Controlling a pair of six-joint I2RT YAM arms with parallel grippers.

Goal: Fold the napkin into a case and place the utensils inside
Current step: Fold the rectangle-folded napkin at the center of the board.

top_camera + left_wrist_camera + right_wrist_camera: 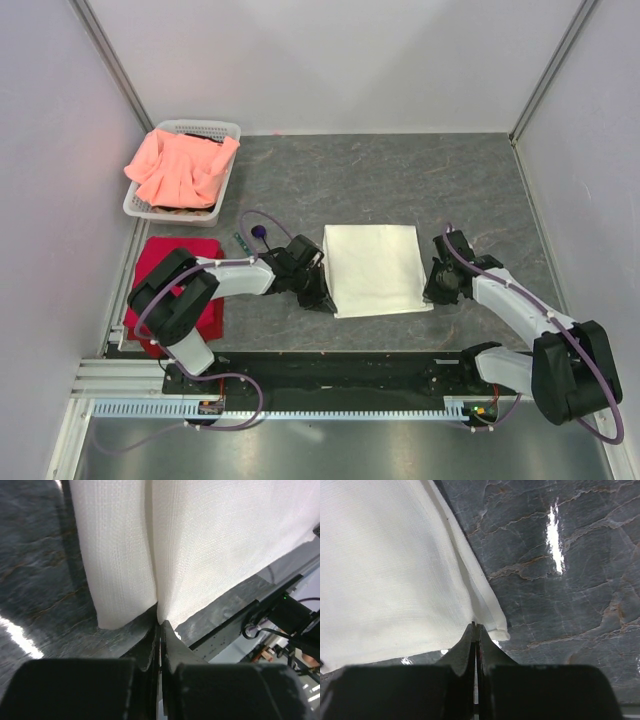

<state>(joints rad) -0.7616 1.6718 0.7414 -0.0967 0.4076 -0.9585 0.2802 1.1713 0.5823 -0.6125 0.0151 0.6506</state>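
The napkin (373,268) lies folded into a cream-white rectangle in the middle of the dark table. My left gripper (322,297) is at its near left corner. In the left wrist view the jaws are shut on the napkin (200,545), and a crease runs up from the left gripper (160,623). My right gripper (438,284) is at the napkin's right edge. In the right wrist view the right gripper (476,626) is shut on the layered hem of the napkin (385,570). The utensils (257,234) lie left of the napkin, beyond the left arm, one with a round purple head.
A white basket (215,127) holding a salmon-pink cloth (180,165) stands at the back left. A red cloth (190,250) lies flat under the left arm. Light walls enclose the table on three sides.
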